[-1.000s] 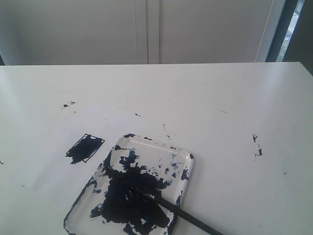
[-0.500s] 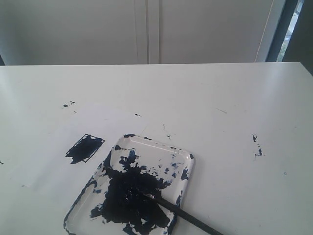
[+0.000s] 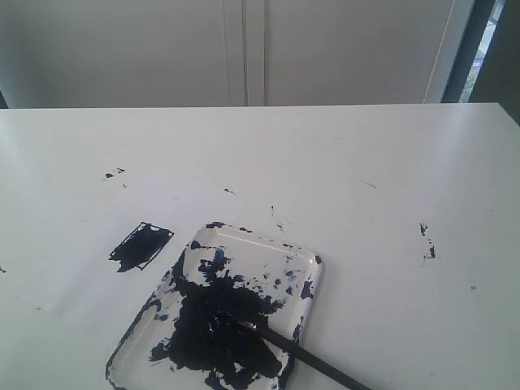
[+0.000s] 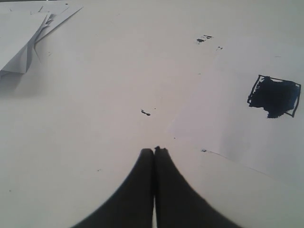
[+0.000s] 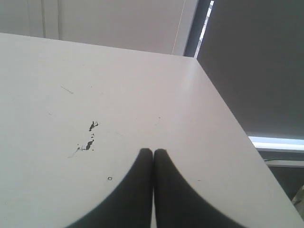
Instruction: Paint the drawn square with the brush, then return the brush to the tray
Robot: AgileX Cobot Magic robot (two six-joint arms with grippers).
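Nothing has moved: the brush (image 3: pixel 302 354) rests in the tray (image 3: pixel 258 244), handle toward 4 o'clock. The drawn square (image 3: pixel 140 246), at the tray's 10 o'clock, is filled. The left gripper (image 4: pixel 154 151) and right gripper (image 5: pixel 153 151) sit closed, empty. The task looks finished.

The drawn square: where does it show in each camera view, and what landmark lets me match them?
Exterior view: the drawn square, filled dark, lies left of the tray, apart from it.
Left wrist view: ahead of the left gripper, off to one side, near the picture's edge.
Right wrist view: not in it.
Shared landmark: the paint specks beyond the square, in exterior and left wrist views.
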